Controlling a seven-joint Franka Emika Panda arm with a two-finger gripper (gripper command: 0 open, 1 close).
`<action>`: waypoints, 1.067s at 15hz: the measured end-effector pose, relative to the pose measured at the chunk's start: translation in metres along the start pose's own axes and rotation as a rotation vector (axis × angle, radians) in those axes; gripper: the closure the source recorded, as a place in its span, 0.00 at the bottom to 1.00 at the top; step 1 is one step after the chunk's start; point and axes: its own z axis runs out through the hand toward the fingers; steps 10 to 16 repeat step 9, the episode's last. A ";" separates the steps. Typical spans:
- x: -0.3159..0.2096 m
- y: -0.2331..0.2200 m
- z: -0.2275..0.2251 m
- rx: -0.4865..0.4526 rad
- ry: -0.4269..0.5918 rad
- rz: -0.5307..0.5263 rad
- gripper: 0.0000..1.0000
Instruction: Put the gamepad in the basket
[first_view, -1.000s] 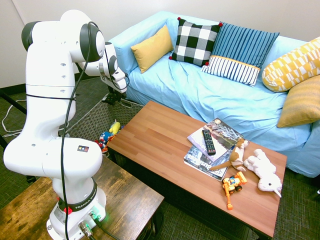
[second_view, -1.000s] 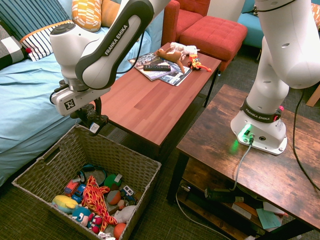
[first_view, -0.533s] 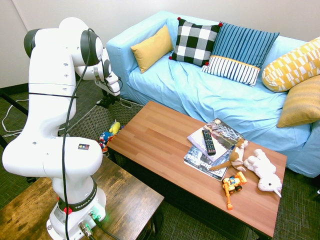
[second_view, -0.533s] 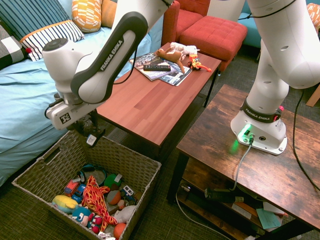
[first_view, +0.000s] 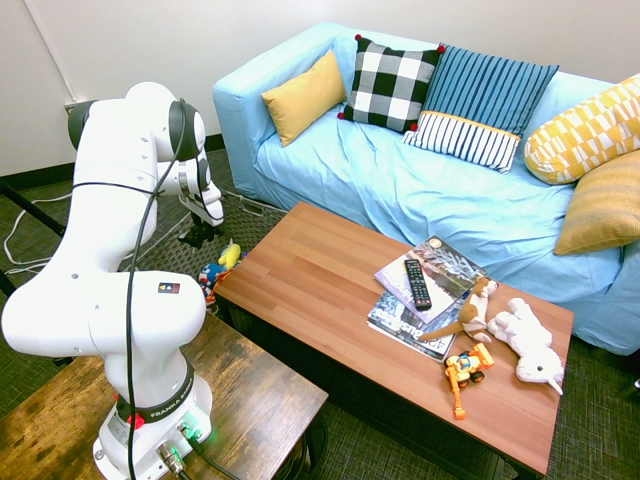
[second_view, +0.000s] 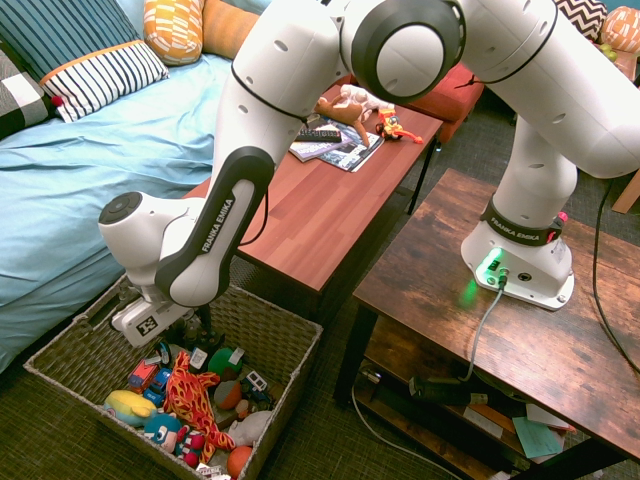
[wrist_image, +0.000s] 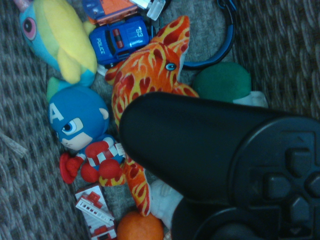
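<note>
Hanging inside the basket (second_view: 280, 335), the gripper (second_view: 203, 338) is clamped on the gamepad (wrist_image: 225, 170), just above the toys; its handle apparently lies across the orange plush (wrist_image: 145, 85).

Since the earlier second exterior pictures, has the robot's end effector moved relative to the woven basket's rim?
Yes. The end effector has come down from above the large woven rectangular basket's rim to inside the basket, just over the toys, carrying the black plastic gamepad.

- First exterior view: high behind the arm, facing the sofa (first_view: 420, 180).
- Second exterior view: opposite side, sofa at left; both share the table (second_view: 300, 215).
- Wrist view: close above the basket (wrist_image: 280, 55).
</note>
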 end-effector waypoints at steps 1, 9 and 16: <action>0.000 -0.003 0.002 0.004 -0.002 0.000 0.00; -0.004 -0.010 0.000 0.005 -0.010 -0.016 0.00; -0.004 -0.010 0.000 0.005 -0.010 -0.016 0.00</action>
